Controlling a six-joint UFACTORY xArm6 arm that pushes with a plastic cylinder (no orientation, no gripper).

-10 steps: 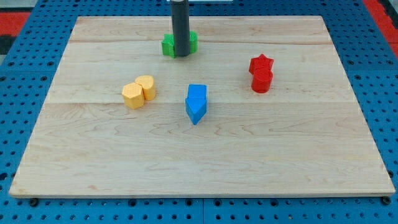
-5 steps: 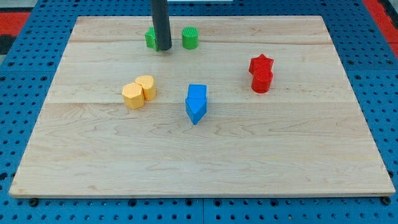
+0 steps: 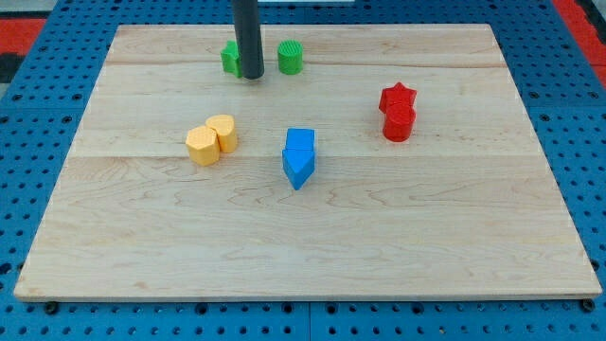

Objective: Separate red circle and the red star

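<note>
The red star [image 3: 399,97] and the red circle [image 3: 399,123] sit touching at the view's right, the star just above the circle. My tip [image 3: 252,75] is at the view's top, left of centre, far from the red pair. It stands between two green blocks, touching the left one [image 3: 229,59], with the green circle [image 3: 291,58] a little to its right.
Two yellow blocks [image 3: 211,139] sit together at the view's left. Two blue blocks [image 3: 298,155] sit together in the middle. The wooden board [image 3: 303,246] lies on a blue pegboard.
Over the second my tip moved left and split the two green blocks apart; the left one went left. In the last half second my tip shifted slightly right. The red blocks have not moved.
</note>
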